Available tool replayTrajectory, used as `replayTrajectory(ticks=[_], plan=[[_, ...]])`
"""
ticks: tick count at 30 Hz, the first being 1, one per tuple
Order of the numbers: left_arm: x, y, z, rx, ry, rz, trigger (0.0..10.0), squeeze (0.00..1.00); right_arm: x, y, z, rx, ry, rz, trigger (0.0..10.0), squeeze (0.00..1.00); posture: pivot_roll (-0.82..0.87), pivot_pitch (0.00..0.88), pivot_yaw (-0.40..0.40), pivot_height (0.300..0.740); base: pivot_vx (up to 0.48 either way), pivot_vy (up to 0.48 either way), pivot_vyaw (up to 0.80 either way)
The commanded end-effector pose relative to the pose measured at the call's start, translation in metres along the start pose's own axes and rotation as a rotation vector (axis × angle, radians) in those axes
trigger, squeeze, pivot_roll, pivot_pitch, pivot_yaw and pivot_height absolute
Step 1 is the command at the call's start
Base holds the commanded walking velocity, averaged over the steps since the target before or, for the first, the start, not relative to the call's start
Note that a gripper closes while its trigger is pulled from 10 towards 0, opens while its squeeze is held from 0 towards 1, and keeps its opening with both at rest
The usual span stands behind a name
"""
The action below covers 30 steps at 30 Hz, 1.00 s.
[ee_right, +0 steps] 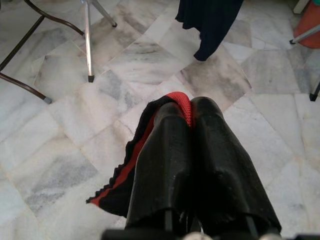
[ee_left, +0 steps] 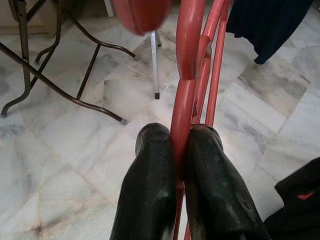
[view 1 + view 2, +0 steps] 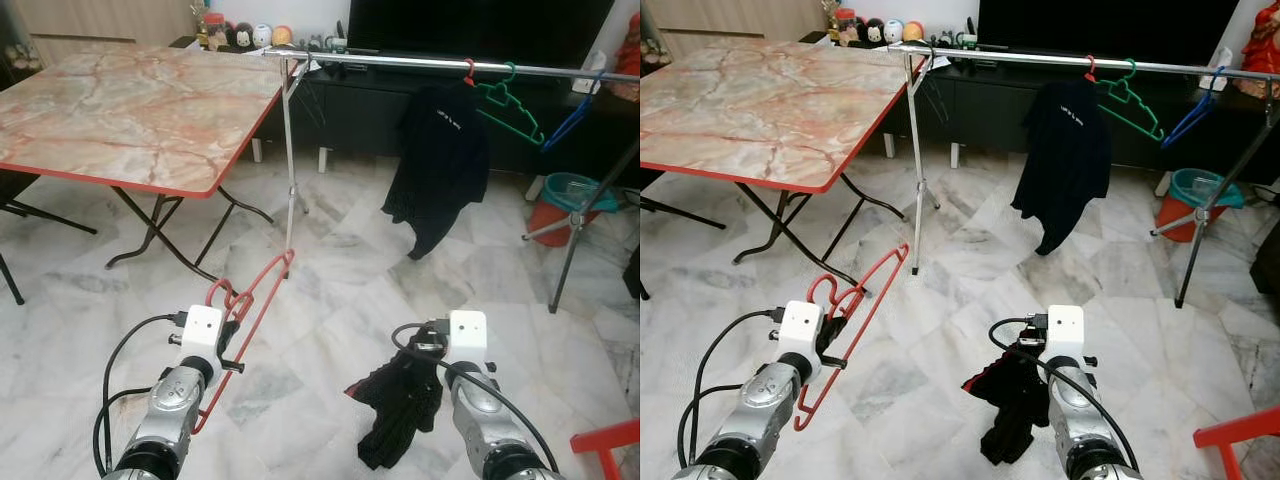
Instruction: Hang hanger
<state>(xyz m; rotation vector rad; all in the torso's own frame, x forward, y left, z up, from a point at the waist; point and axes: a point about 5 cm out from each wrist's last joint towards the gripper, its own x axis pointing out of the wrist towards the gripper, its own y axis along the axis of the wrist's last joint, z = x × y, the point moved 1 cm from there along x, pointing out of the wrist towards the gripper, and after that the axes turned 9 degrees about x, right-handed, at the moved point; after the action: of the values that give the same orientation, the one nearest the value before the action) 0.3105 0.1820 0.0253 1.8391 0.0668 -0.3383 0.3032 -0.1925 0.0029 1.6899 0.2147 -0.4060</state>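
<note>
Both arms are up front here, so starting there: left hand [image 2: 176,165] is clamped tight on a red hanger [image 3: 250,320], fingers pinching the plastic near the hook, so the frame sticks out forward and down toward the marble floor [image 3: 330,250]. Right hand [image 1: 192,125] is squeezed shut on a black garment with red trim [image 3: 400,405], which just dangles off it. My guess is one gets threaded into the other before anything goes up. Target looks like the clothes rail [image 3: 420,63] ahead, well apart from both hands, already carrying a black shirt [image 3: 440,160], a green hanger [image 3: 510,105] and a blue hanger [image 3: 575,115]. Folding worktop [image 3: 130,110] sits off left, bare. Teal basin [image 3: 580,188] stacked on an orange bucket [image 3: 548,218] by the rail's right leg; can't tell what's inside.
</note>
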Motion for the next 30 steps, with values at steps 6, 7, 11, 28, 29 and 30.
replayTrajectory(ticks=[6,7,11,28,29,30], plan=[[0.003,0.003,-0.004,-0.012,0.013,0.006,10.0,0.0,0.005,0.021,-0.006,-0.003,0.011,0.088,10.0,0.0,0.11,0.0,-0.016,0.74,0.0,0.48,0.0],[0.003,0.003,-0.004,-0.011,0.013,0.007,10.0,0.0,0.006,0.021,-0.007,-0.001,0.013,0.09,10.0,0.0,0.11,0.0,-0.016,0.74,0.0,0.48,0.0],[0.003,0.004,-0.003,-0.012,0.012,0.01,10.0,0.0,0.006,0.023,-0.009,-0.011,0.028,0.095,10.0,0.0,0.11,0.0,-0.02,0.74,0.0,0.48,0.0],[0.005,0.005,-0.007,-0.004,0.016,0.017,10.0,0.0,0.009,0.032,-0.013,-0.014,0.033,0.125,10.0,0.0,0.11,0.0,-0.012,0.74,0.0,0.48,0.0],[0.005,0.006,-0.007,-0.004,0.016,0.017,10.0,0.0,0.009,0.032,-0.013,-0.014,0.033,0.126,10.0,0.0,0.11,0.0,-0.011,0.74,0.0,0.48,0.0],[0.005,0.006,-0.008,-0.003,0.017,0.018,10.0,0.0,0.009,0.033,-0.013,-0.012,0.035,0.129,10.0,0.0,0.11,0.0,-0.01,0.74,0.0,0.48,0.0]])
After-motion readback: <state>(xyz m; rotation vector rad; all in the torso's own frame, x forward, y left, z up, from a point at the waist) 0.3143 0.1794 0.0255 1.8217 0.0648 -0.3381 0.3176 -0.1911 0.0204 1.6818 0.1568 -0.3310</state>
